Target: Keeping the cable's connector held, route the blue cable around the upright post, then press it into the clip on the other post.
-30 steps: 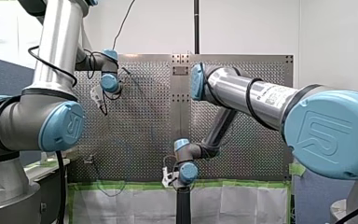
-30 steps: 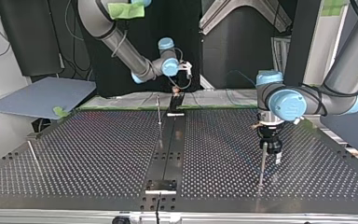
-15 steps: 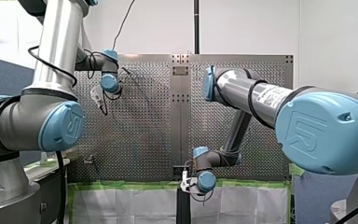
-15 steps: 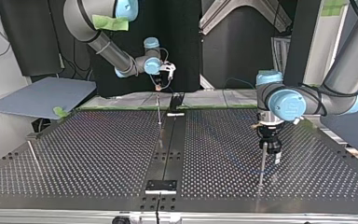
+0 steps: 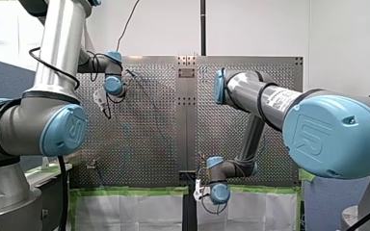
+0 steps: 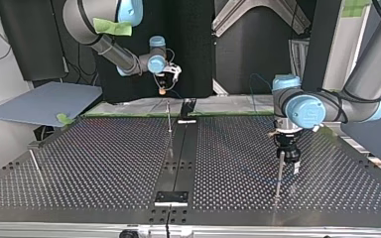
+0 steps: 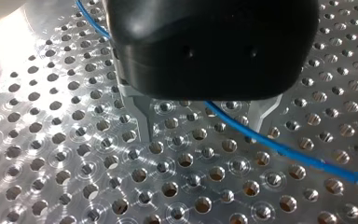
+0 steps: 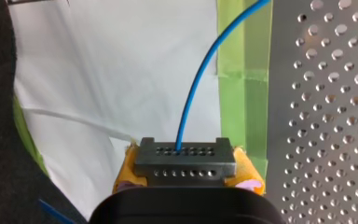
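Our right claw [image 8: 185, 173] is clamped on the connector [image 8: 185, 156] just off the surface [image 8: 326, 116] edge, we'd guess to keep the blue cable [image 8: 187, 107] tensioned for routing, while our left claw [image 7: 200, 130] hangs released over the surface, straddling the cable.

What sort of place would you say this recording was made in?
Most likely a robotics lab test bench: two industrial arms, my left arm and my right arm, work over a perforated metal table edged with green tape.
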### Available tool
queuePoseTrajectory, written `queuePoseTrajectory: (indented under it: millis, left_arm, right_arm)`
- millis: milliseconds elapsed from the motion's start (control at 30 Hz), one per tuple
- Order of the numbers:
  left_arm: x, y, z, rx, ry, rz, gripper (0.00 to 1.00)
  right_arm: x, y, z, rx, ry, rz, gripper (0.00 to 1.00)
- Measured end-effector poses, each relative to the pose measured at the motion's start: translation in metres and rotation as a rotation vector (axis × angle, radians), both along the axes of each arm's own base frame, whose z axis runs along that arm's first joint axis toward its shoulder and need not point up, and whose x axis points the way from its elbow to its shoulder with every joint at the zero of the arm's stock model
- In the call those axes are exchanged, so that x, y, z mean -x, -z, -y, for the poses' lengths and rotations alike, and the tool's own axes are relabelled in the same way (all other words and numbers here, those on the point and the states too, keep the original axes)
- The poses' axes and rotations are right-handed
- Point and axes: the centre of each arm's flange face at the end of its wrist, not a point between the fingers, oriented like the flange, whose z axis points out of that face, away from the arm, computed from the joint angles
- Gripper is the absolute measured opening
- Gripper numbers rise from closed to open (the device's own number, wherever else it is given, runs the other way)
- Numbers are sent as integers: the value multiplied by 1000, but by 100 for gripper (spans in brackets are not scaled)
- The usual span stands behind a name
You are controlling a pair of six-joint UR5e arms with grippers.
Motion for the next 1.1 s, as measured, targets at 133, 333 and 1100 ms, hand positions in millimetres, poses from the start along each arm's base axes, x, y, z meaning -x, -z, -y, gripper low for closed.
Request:
queuePoseTrajectory:
  millis: [133, 333, 1100]
  left_arm:
    - [0, 0, 0, 0, -1, -1, 100]
    - [0, 0, 0, 0, -2, -1, 100]
    - [14, 9, 12, 76, 18, -90, 100]
  right_arm:
    - [4, -4, -4, 28, -3, -9, 0]
    - [6, -27, -2, 91, 9, -6, 0]
    - [8, -72, 7, 276, 86, 99, 0]
